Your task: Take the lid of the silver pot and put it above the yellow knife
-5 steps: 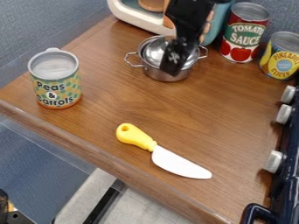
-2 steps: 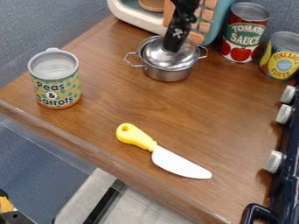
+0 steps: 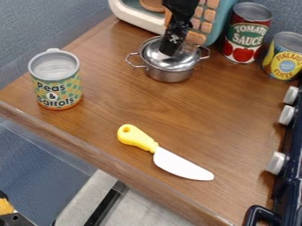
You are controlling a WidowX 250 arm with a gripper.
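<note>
Well, from where I stand, the biggest thing is the brown wooden counter (image 3: pixel 106 106). The dark blue toy stove (image 3: pixel 289 187) is along its right side, and the toy microwave (image 3: pixel 218 24) sits at the back. The black gripper (image 3: pixel 168 53) hangs down in front of the microwave, with its tip right at the middle of the pot's top. I cannot tell if it is squeezed closed, spread wide or holding anything.

Next come the cans: the tomato can (image 3: pixel 239 50), the yellow-and-blue can (image 3: pixel 286 64) and the green-and-orange can (image 3: pixel 59 88). The silver pot (image 3: pixel 170 76) stands on the counter, with a little loop on each side. The yellow-handled knife (image 3: pixel 177 164) lies flat, nearer to me.

Smallest is the round silver lid (image 3: pixel 184 62), on top of the pot. It looks like thin metal, so I guess it is light and stiff, and it won't squash. Its shiny dome looks slippery, and a pinch on the slope could slide off. The best hold is likely high up in the middle, then straight up, so the pot isn't dragged along. If held off to one side, the lid may tip and swing on its way to the knife.
</note>
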